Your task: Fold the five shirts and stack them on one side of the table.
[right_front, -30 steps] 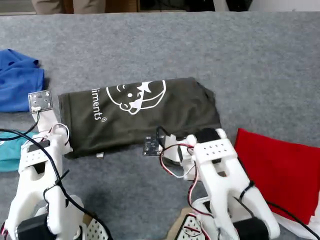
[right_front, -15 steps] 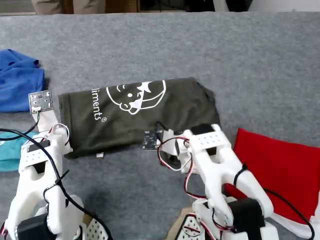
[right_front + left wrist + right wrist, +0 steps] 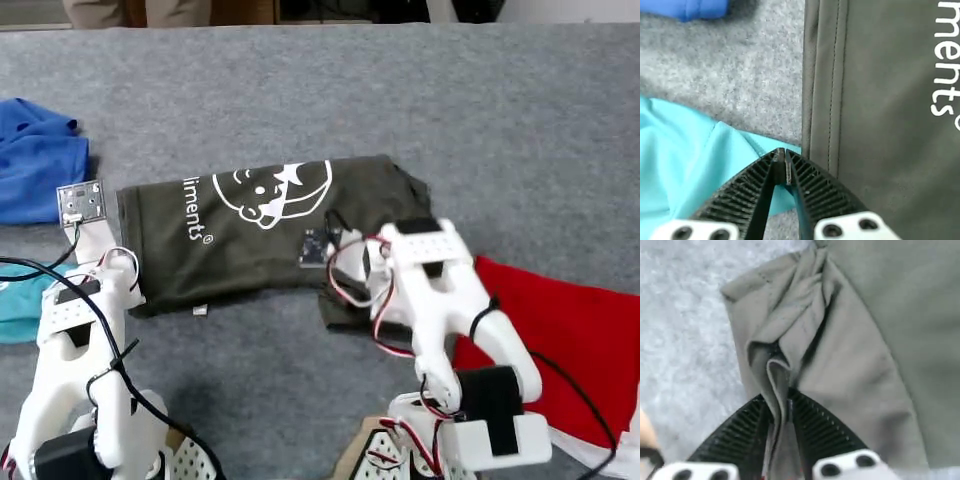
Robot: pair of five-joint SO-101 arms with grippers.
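A dark olive shirt (image 3: 270, 225) with white print lies spread across the middle of the grey table (image 3: 420, 110). My right gripper (image 3: 782, 407) is shut on a bunched fold of its near edge (image 3: 343, 310), and the cloth wrinkles up between the fingers. In the high view the right gripper (image 3: 350, 295) sits at the shirt's near right part. My left gripper (image 3: 781, 162) is shut just off the shirt's left hem (image 3: 820, 85), above a corner of a teal shirt (image 3: 685, 155). I see nothing clearly held between its tips. From above, the left gripper (image 3: 112, 262) is at the shirt's near left corner.
A crumpled blue shirt (image 3: 35, 160) lies at the far left and the teal shirt (image 3: 20, 300) pokes in below it. A red shirt (image 3: 560, 340) lies at the right beside the right arm, with white cloth (image 3: 622, 450) under its corner. The far half of the table is bare carpet.
My right arm has stayed low and its gripper has just shut on the shirt's near edge. The left arm has not moved.
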